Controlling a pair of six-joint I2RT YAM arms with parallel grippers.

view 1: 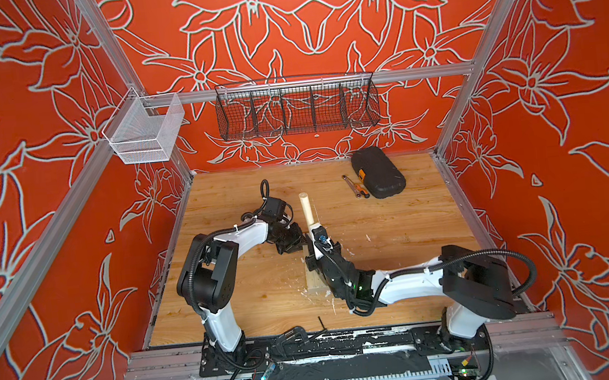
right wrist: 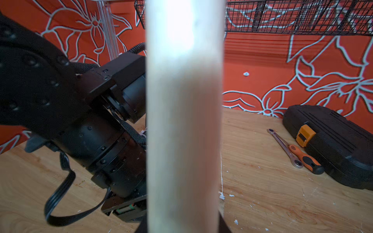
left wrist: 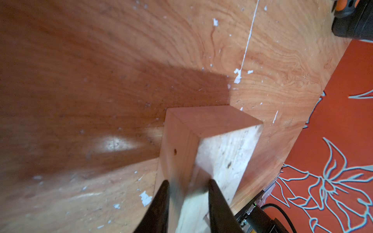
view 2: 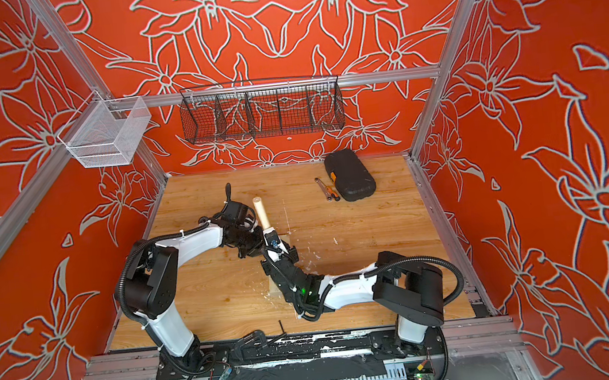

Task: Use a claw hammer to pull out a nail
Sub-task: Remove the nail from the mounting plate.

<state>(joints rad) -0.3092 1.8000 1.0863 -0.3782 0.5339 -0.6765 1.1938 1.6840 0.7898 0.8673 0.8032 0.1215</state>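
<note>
Left gripper [left wrist: 187, 181] clamps the wooden block [left wrist: 214, 119] in the middle of the desk [view 1: 394, 228] to steady it, while right gripper [view 1: 316, 233], closed on the raised handle of the claw hammer [view 1: 306, 208], seems set to lever.

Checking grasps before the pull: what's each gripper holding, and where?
Right gripper: hammer, by the wooden handle, butt end sticking out free. Left gripper: block, clamped across its sides.

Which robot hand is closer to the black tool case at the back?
Right. The right gripper, holding the claw hammer, is on the near side of its handle, looking past it to the black tool case. The left gripper reaches in from the handle's left side, farther off.
</note>
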